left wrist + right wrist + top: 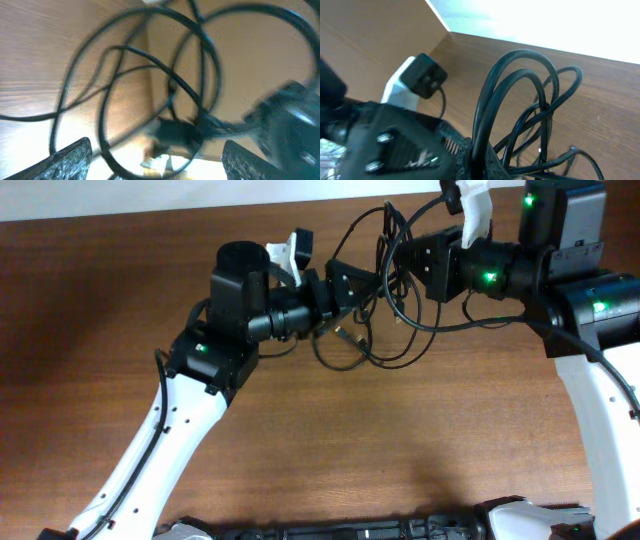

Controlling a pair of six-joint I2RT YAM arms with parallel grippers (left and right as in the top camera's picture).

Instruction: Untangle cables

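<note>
Cables [392, 285]: thin black cords, tangled; judged light, limp, snag-prone. Right gripper [475, 160] held bunched loops; left gripper [157, 159] stood released. Suggested hold: one free loop.

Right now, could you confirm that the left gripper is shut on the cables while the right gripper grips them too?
Not quite: the left gripper is open, its fingers wide apart in the left wrist view. The right gripper does grip the cables.

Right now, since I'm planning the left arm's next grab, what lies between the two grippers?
In the overhead view, tangled loops of the cables fill the stretch between the left gripper and the right gripper.
</note>
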